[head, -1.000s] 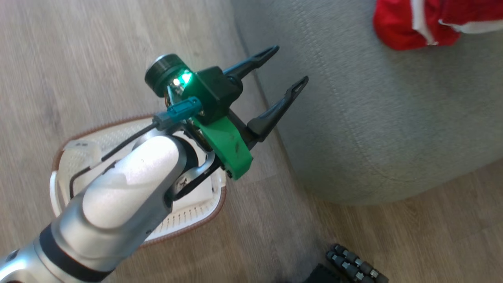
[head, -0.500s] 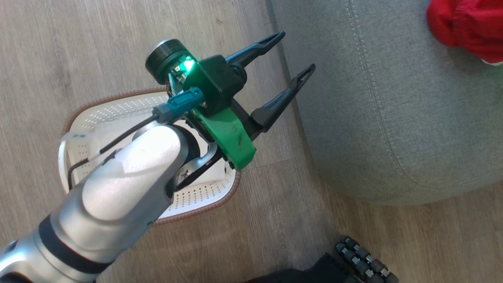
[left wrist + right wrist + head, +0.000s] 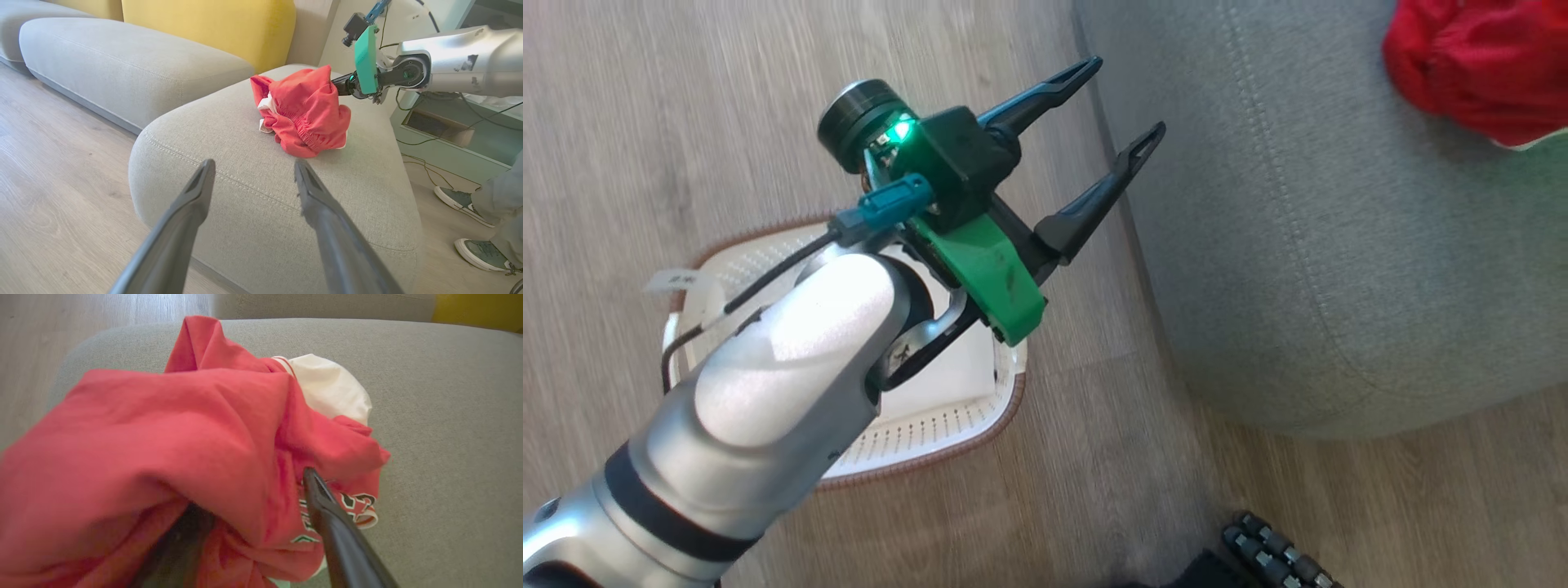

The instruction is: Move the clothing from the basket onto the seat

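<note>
The clothing (image 3: 306, 110) is a bunched red pile with white parts lying on the grey-green seat (image 3: 245, 183). In the right wrist view the clothing (image 3: 163, 428) drapes over one finger of my right gripper (image 3: 249, 494), whose jaws stand apart around the fabric on the seat (image 3: 449, 416). My left gripper (image 3: 1127, 98) hangs open and holds nothing, over the floor by the edge of the seat (image 3: 1339, 245), short of the clothing (image 3: 1478, 73). The white basket (image 3: 947, 433) with a brown rim sits on the floor under my left forearm. In its own view my left gripper (image 3: 254, 163) points at the pile.
A yellow back cushion (image 3: 204, 24) and a second grey cushion (image 3: 114, 61) lie beyond the seat. A person's shoes (image 3: 461, 200) stand on the wood floor to the right of it, near cables and a pale cabinet (image 3: 449, 134). My base's wheel (image 3: 1274, 555) shows low down.
The head camera has swung, shifting the whole picture. The left gripper stays open in the same pose above the basket. My right gripper has lowered the clothing onto the seat and opened.
</note>
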Controlling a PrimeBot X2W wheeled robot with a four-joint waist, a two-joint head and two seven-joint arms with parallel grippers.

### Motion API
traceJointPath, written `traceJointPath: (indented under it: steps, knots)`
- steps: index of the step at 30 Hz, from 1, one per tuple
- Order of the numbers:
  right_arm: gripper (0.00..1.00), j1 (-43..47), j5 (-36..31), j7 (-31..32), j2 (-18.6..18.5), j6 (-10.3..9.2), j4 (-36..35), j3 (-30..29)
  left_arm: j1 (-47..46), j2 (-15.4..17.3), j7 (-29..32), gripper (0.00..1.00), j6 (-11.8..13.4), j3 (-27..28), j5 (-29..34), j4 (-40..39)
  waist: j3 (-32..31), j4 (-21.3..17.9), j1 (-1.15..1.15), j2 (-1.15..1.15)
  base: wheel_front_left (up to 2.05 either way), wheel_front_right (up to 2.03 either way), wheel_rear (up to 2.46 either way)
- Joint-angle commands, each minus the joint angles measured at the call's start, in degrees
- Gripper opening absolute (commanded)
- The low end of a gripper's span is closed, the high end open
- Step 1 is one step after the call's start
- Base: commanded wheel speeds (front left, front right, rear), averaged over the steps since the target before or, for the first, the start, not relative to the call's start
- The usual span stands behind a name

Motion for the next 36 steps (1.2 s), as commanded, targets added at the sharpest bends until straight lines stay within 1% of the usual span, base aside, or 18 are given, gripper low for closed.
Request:
traceJointPath:
  steps: [1, 3, 8, 12, 16, 19, 22, 30, 31, 36]
  knots:
    - [1.00, 0.59, 0.97, 1.25, -1.79, -0.02, -1.27, 1.05, -0.24, 0.46, -0.87, 1.00, 0.00, 1.93, -0.51, -1.04, -2.57, -0.69, 0.00, 0.00, 0.00, 0.00, 0.00]
    - [1.00, 0.93, 1.39, 1.92, -2.00, -0.02, -1.60, 1.69, 0.13, 0.48, -1.13, 1.00, 0.08, 1.97, -0.71, -0.74, -3.44, -0.87, 0.00, 0.00, 0.00, 0.00, 0.00]
    - [1.00, 3.43, 4.06, 5.38, -3.54, -0.02, -3.93, 4.95, 2.32, 0.74, -2.57, 1.00, 0.68, 2.33, -1.77, 0.55, -8.34, -1.83, 0.00, 0.00, 0.00, 0.00, 0.00]
    - [1.00, 5.85, 6.29, 7.68, -4.99, -0.02, -7.16, 7.72, 4.41, 1.02, -3.71, 1.00, 1.51, 2.85, -2.77, 1.21, -12.25, -2.55, 0.00, 0.00, 0.00, 0.00, 0.00]
    - [1.00, 8.06, 8.17, 7.25, -7.09, -0.02, -11.02, 9.39, 6.88, 1.42, -5.05, 1.00, 2.61, 3.54, -3.80, 1.63, -16.13, -2.82, 0.00, 0.00, 0.00, 0.00, 0.00]
    - [1.00, 9.54, 9.36, 5.59, -8.61, -0.02, -13.84, 9.77, 8.59, 1.82, -5.94, 1.00, 3.47, 4.18, -4.55, 1.72, -18.74, -2.57, 0.00, 0.00, 0.00, 0.00, 0.00]
    - [1.00, 11.20, 11.17, 2.24, -9.43, -0.02, -16.64, 8.40, 10.04, 2.04, -6.85, 1.00, 4.20, 4.73, -5.20, 1.74, -21.18, -1.69, 0.00, 0.00, 0.00, 0.00, 0.00]
    - [1.00, 19.17, 11.13, -4.90, -11.62, -0.02, -25.39, 5.01, 14.37, 3.00, -9.06, 1.00, 6.45, 6.25, -6.84, 2.01, -26.06, 1.73, 0.00, 0.00, 0.00, 0.00, 0.00]
    - [1.00, 21.30, 10.61, -6.15, -11.85, -0.02, -27.49, 3.33, 15.48, 3.48, -9.54, 1.00, 7.08, 6.81, -7.29, 1.98, -27.03, 2.83, 0.00, 0.00, 0.00, 0.00, 0.00]
    - [1.00, 27.08, 8.65, -8.58, -11.25, -0.02, -32.33, -2.12, 17.87, 4.79, -10.58, 1.00, 8.78, 8.48, -8.28, 1.48, -28.70, 5.75, 0.00, 0.00, 0.00, 0.00, 0.00]
